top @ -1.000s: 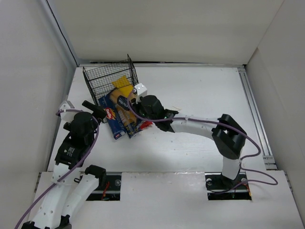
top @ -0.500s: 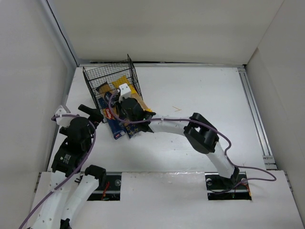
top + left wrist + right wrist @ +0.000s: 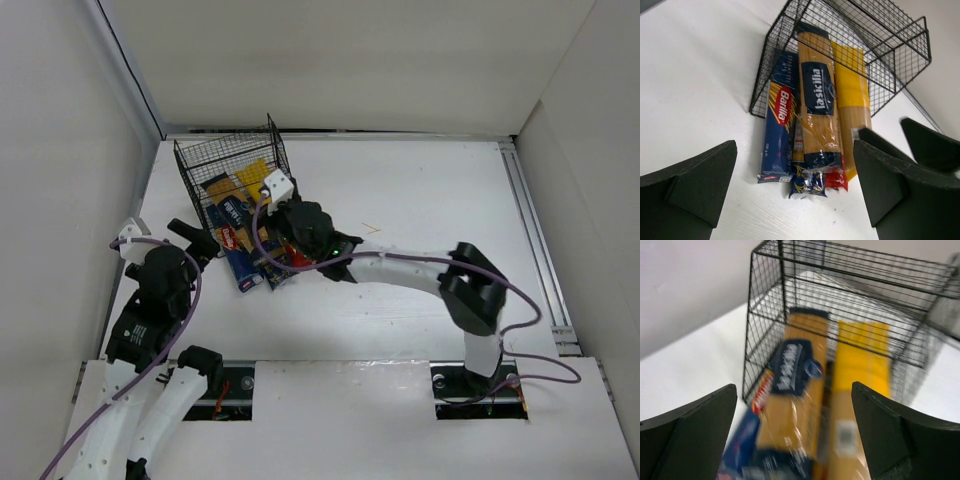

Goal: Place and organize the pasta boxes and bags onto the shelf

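White worktop (image 3: 430, 200) carries the shelf (image 3: 230, 165) at its far left. The spaghetti packs (image 3: 817, 115) lie bunched there, far ends inside the mesh and near ends jutting out. The left end effector (image 3: 792, 175) and right end effector (image 3: 795, 430) gape wide, holding nothing. Likely left to do: pushing the packs fully in and tidying.

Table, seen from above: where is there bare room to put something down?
The table is bare between the right arm and the side rail. It's crowded at the shelf mouth, where pasta packs stick out.
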Available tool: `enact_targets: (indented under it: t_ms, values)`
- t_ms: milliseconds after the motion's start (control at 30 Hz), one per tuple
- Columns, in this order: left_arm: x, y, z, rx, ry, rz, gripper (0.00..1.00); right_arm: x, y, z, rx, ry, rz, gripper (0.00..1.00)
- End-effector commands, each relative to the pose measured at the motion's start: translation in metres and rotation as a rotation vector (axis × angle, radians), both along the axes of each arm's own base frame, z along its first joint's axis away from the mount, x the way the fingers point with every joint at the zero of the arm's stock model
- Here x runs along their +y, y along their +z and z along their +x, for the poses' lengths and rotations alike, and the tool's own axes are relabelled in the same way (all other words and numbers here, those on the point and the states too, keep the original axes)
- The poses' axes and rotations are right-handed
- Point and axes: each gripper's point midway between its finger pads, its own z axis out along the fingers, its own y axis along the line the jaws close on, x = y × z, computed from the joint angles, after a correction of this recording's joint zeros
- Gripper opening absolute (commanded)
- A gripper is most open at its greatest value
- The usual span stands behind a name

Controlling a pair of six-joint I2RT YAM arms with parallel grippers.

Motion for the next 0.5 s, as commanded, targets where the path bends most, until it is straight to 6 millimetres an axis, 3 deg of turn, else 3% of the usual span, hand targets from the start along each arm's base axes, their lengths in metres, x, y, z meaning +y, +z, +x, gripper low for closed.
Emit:
enact_targets:
  t_ms: [0, 33, 67, 100, 167, 200, 267, 300, 333, 433, 467]
  values:
    - [-0.014, 0.018, 0.004, -0.028, -0.088, -0.008, 1.0, -0.052, 0.062, -0.022, -0.106, -0.015, -0.039, 1.0]
    - [-0.018, 0.02, 0.005, -0.039, -0.102, -0.016, 1.0, -0.071, 0.06, -0.024, -0.1, -0.063, -0.064, 1.0]
    - [-0.021, 0.022, 0.006, -0.047, -0.128, -0.008, 1.0, -0.099, 0.08, -0.035, -0.102, -0.09, -0.059, 1.0]
    - [-0.03, 0.015, 0.009, -0.026, -0.174, -0.011, 1.0, -0.122, 0.053, -0.039, -0.068, -0.13, -0.123, 1.0]
    - [-0.039, 0.013, 0.012, -0.031, -0.228, -0.013, 1.0, -0.159, 0.045, -0.051, -0.047, -0.179, -0.17, 1.0]
    - [-0.045, 0.002, 0.015, -0.008, -0.256, -0.008, 1.0, -0.192, 0.036, -0.065, -0.03, -0.204, -0.209, 1.0]
    - [-0.064, -0.002, 0.021, -0.023, -0.347, -0.036, 1.0, -0.234, 0.026, -0.073, -0.017, -0.295, -0.251, 1.0]
    - [-0.068, -0.007, 0.024, -0.025, -0.366, -0.044, 1.0, -0.261, 0.04, -0.083, -0.031, -0.329, -0.216, 1.0]
    - [-0.076, -0.026, 0.026, 0.009, -0.399, -0.053, 1.0, -0.281, 0.01, -0.091, 0.011, -0.351, -0.29, 1.0]
    - [-0.084, -0.033, 0.032, -0.017, -0.42, -0.08, 1.0, -0.33, 0.0, -0.111, 0.039, -0.411, -0.304, 1.0]
    - [-0.085, -0.032, 0.035, -0.023, -0.421, -0.081, 1.0, -0.338, 0.003, -0.116, 0.039, -0.411, -0.302, 1.0]
